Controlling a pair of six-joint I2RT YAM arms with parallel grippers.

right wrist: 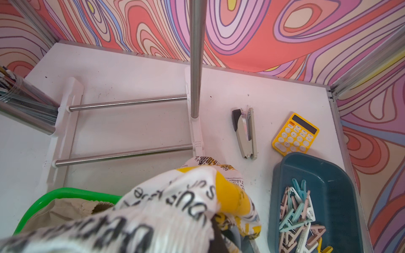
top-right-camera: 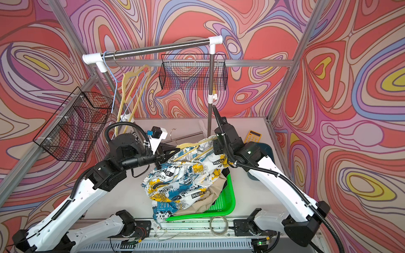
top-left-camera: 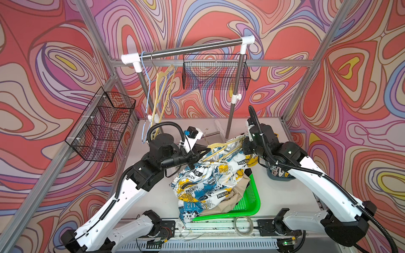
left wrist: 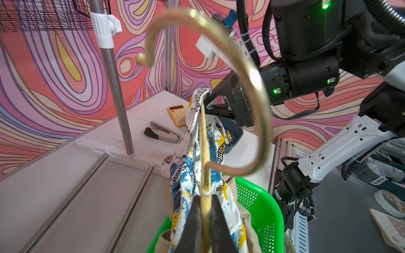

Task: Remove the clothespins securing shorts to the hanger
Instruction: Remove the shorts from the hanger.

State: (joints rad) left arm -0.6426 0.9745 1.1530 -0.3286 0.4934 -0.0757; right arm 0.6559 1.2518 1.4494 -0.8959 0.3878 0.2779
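Note:
A beige hanger [top-left-camera: 221, 146] [left wrist: 203, 140] carries the printed shorts [top-left-camera: 208, 181] [top-right-camera: 179, 184], which droop onto beige shorts [top-left-camera: 232, 199] in the green basket [top-left-camera: 252, 197]. My left gripper [left wrist: 205, 197] [top-left-camera: 202, 151] is shut on the hanger's neck just below its hook. My right gripper [left wrist: 209, 99] is shut on the printed shorts' waistband at the hanger's far end. Cloth covers its jaws in the right wrist view, so I cannot tell if a pin is inside. Several pink and mint clothespins [right wrist: 298, 219] lie in the blue tray [right wrist: 335, 197].
The clothes rail's post [right wrist: 197, 54] and base bars [right wrist: 127, 101] stand just behind the hanger. A stapler [right wrist: 246, 133] and a yellow calculator [right wrist: 295, 134] lie beside the tray. Wire baskets [top-left-camera: 103, 124] [top-left-camera: 215, 72] hang at the left and back. Empty hangers [top-left-camera: 162, 92] dangle from the rail.

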